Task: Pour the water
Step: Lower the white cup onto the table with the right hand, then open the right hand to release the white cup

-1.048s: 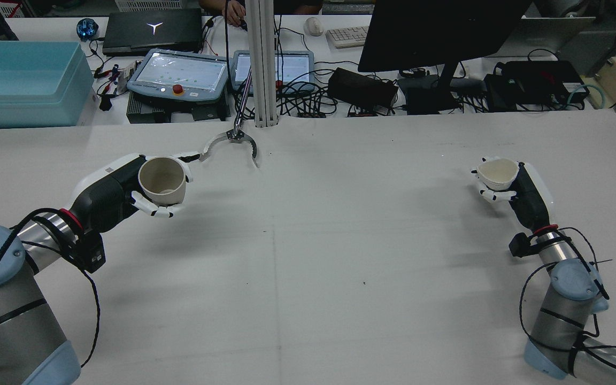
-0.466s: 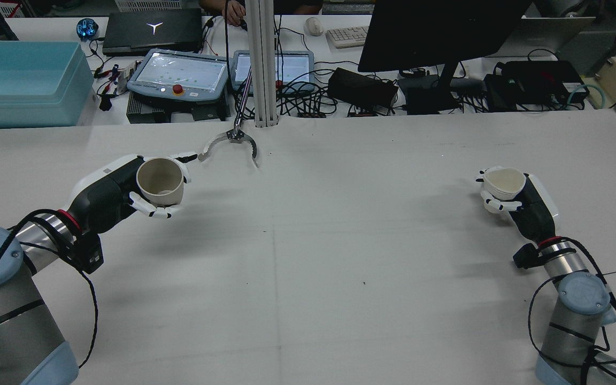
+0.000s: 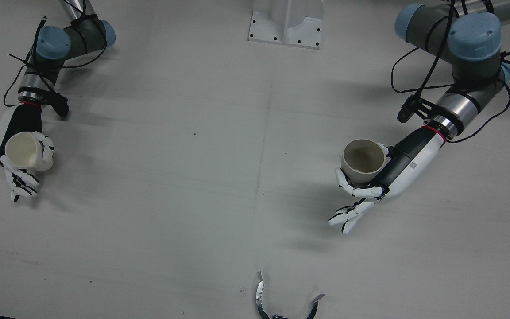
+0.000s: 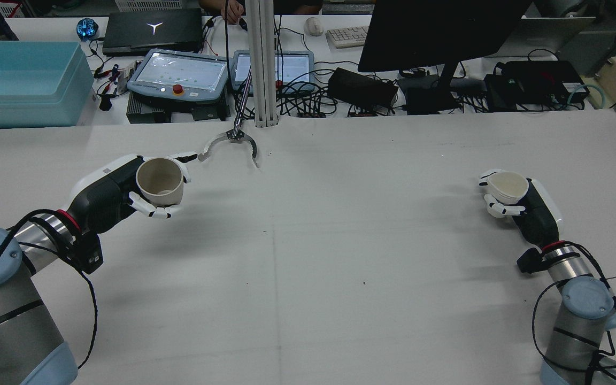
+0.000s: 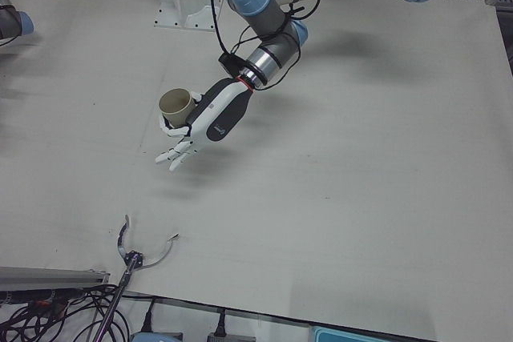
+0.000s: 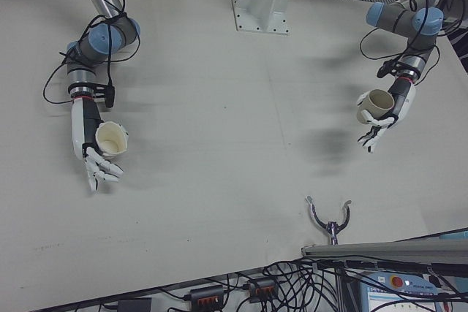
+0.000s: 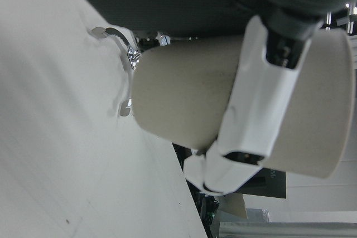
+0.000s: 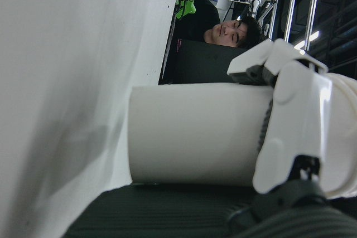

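Covering whole station, white table [image 4: 308, 278]; behind it, desk with monitor [image 4: 436, 32], blue bin [image 4: 19, 80], teach pendants [image 4: 179, 72]. Since earlier frames, right hand [image 4: 522, 206] moved back toward its base and lower; left hand [image 4: 121, 190] nearly same. Left fingers wrapped round beige cup [image 4: 159, 182], held above table. Right fingers closed round white cup [image 4: 507, 187], upright, far right side. Metal claw [image 4: 231, 141] near left hand.

Both arms are silver-grey tubes with pale blue joint caps, and loose black cables loop along them. Each wrist ends in a red ring. The left hand [image 3: 372, 181] and right hand [image 3: 16, 164] share black palms, white back shells and white fingers with black joints.
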